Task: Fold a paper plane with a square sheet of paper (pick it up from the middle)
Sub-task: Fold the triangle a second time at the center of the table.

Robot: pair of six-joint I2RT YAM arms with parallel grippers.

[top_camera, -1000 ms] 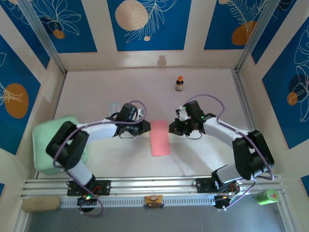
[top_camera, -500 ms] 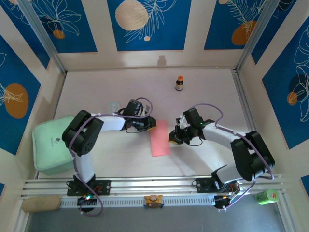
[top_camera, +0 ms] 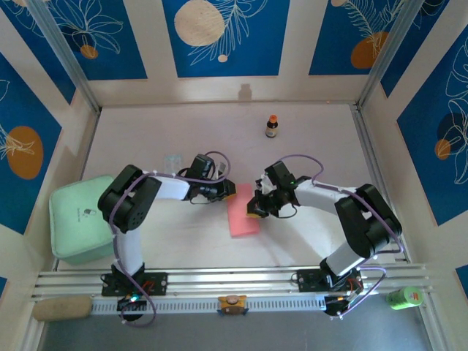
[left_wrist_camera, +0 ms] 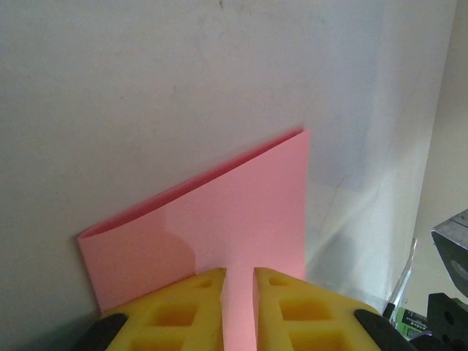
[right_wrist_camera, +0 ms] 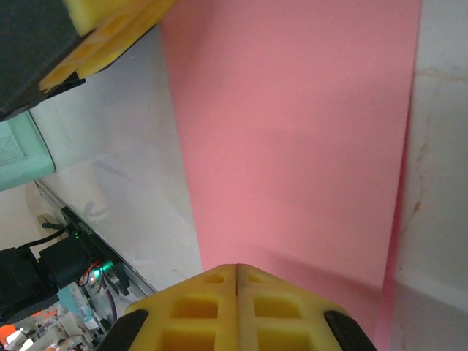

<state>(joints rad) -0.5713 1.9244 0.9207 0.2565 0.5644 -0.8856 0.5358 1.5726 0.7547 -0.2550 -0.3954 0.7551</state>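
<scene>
The square sheet of paper (top_camera: 243, 216) lies folded in half on the table, a salmon-pink strip running front to back. My left gripper (top_camera: 229, 191) rests low over its far left corner. In the left wrist view the yellow fingertips (left_wrist_camera: 206, 281) stand a narrow gap apart, with the flat paper (left_wrist_camera: 234, 205) showing through the gap. My right gripper (top_camera: 253, 207) sits at the strip's right edge. Its jaws (right_wrist_camera: 236, 268) are pressed together, tip down on the paper (right_wrist_camera: 292, 131), with nothing seen between them. No paper plane shape shows.
A small brown bottle (top_camera: 272, 126) stands at the back. A pale translucent packet (top_camera: 172, 160) lies behind the left arm. A mint-green container (top_camera: 77, 219) sits at the left edge. A metal rail (top_camera: 234, 281) runs along the front, a green can (top_camera: 404, 296) beyond it.
Both grippers have closed in on the paper: the left came down onto its far corner, and the right moved left and forward onto its right edge.
</scene>
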